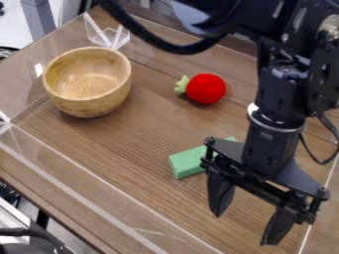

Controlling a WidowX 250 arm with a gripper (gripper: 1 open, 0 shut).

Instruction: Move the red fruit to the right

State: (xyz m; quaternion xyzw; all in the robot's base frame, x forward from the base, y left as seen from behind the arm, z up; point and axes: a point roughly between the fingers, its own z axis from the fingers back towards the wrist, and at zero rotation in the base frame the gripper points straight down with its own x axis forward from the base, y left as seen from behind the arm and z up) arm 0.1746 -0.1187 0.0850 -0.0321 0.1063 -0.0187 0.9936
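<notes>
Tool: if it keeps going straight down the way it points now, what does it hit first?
Most likely the bare brown wooden tabletop. The open black tool points almost straight down, with nothing visible under its fingertips. The flat green rectangular block lies just beside it on the picture's left; depth is unclear, so a finger might graze it.

A robot test bench in a laboratory setting.

A black robot arm (284, 89) trailing thick black cables (172, 35) stands over a wood-grain bench (119, 169) fenced at its edges by low clear plastic walls (54, 164). Toy props lie on it: a wooden bowl (87, 81), a glossy red fruit (203, 88) and a flat green block (192, 161). Pale flooring and dark equipment show beyond the bench's far edge.
</notes>
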